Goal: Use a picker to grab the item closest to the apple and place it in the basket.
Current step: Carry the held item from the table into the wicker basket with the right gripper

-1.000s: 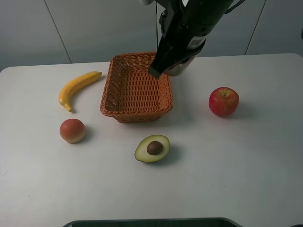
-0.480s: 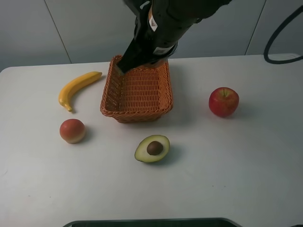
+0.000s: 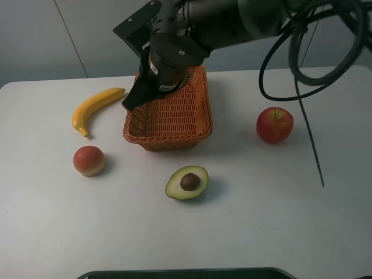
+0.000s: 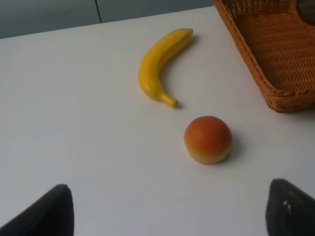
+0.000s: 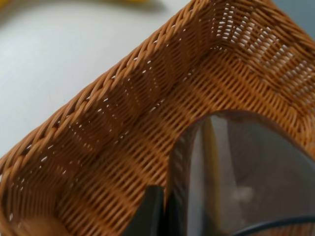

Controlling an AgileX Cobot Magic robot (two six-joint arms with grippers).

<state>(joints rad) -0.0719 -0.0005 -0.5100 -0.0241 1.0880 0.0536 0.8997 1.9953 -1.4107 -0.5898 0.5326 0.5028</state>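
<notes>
Avocado half (image 3: 186, 182) is lying toward the tabletop's (image 3: 261, 221) front edge, closest to the apple (image 3: 275, 125). The right tool (image 3: 133, 102) is hanging over the basket (image 3: 168, 141), its jaws shut, and needs centring above the fruit.

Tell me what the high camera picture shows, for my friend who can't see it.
A black robot arm hangs over the left side of a woven orange-brown basket on a white table. Left of the basket lie a curved yellow banana and a round reddish-orange fruit; a halved green avocado sits in front, a red apple to the right.
</notes>
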